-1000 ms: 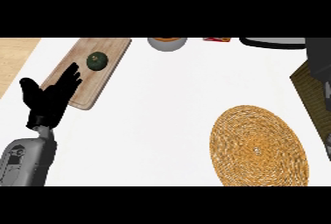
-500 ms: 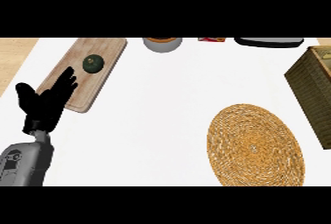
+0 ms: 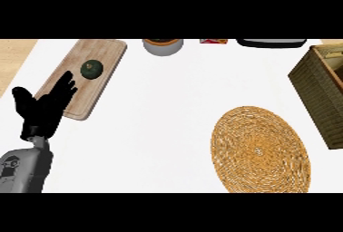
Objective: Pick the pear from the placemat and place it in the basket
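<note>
My left hand [image 3: 41, 111] is open, fingers straight and spread, pointing up and away from me at the left side of the white tabletop [image 3: 167, 104]. Its grey forearm comes in from the lower left corner. My right hand does not show at all.

The fingertips lie over the near edge of a wooden cutting board [image 3: 90, 72], which stretches away from the hand towards the far side. On that board, just beyond the fingertips and not touching them, sits a small round dark green fruit [image 3: 91, 69]; I cannot tell for certain that it is the pear.

Well off to the right of the hand lies a round woven placemat [image 3: 261, 149], golden-brown, with its near edge cut off by the lower border. Nothing I can make out rests on it.

Farther right still, past the placemat, stands a dark woven basket [image 3: 320, 90]; only its left wall and part of its opening show, the rest being cut off at the right edge.

Along the far side, beyond the hand and to its right, three things are cut off at the top: a grey bowl [image 3: 163, 46] with something orange-brown inside, a small red item [image 3: 213, 41] too clipped to identify, and a pale grey flat object [image 3: 271, 43] with a dark rim.
</note>
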You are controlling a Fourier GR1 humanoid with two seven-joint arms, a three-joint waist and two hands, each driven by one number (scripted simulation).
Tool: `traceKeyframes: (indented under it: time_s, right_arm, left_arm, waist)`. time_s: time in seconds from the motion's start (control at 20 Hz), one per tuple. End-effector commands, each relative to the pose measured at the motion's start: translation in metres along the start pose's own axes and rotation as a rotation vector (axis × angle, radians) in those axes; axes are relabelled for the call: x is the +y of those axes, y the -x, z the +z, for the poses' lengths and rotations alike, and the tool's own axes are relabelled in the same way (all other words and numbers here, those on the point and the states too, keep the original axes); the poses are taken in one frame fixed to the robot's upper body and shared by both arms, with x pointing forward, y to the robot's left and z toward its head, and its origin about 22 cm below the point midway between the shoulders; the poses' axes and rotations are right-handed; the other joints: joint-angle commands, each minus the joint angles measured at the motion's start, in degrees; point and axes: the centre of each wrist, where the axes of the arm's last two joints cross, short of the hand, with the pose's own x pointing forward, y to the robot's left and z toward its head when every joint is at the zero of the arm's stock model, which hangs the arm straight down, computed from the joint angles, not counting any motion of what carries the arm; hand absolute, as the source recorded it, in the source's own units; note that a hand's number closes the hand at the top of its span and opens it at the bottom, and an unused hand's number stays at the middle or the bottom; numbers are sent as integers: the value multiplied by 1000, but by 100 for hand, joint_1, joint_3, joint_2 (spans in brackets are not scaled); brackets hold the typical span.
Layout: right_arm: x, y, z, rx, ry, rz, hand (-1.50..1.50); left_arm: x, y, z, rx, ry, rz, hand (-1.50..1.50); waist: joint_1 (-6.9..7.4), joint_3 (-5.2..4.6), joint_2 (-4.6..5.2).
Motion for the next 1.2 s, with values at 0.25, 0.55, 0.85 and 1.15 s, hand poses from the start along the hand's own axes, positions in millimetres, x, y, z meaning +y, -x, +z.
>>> traceKeyframes:
  time_s: [0.25, 0.55, 0.85, 1.15]
  right_arm:
    - [28, 50, -21, 224, 174, -54, 150]
    - [47, 85, -29, 241, 87, -62, -150]
    - [38, 79, -43, 175, 111, -154, -150]
    - [11, 72, -47, 284, 283, -384, -150]
  left_arm:
    - [0, 6, 4, 7, -21, -1, 0]
    - [4, -1, 4, 23, -25, 12, 0]
    - [-5, 7, -2, 15, -24, 3, 0]
    - [-4, 12, 10, 31, -36, 12, 0]
  waist:
    - [-97, -9, -5]
    - [-147, 0, -61]
    - [-90, -1, -15]
    - [-196, -4, -97]
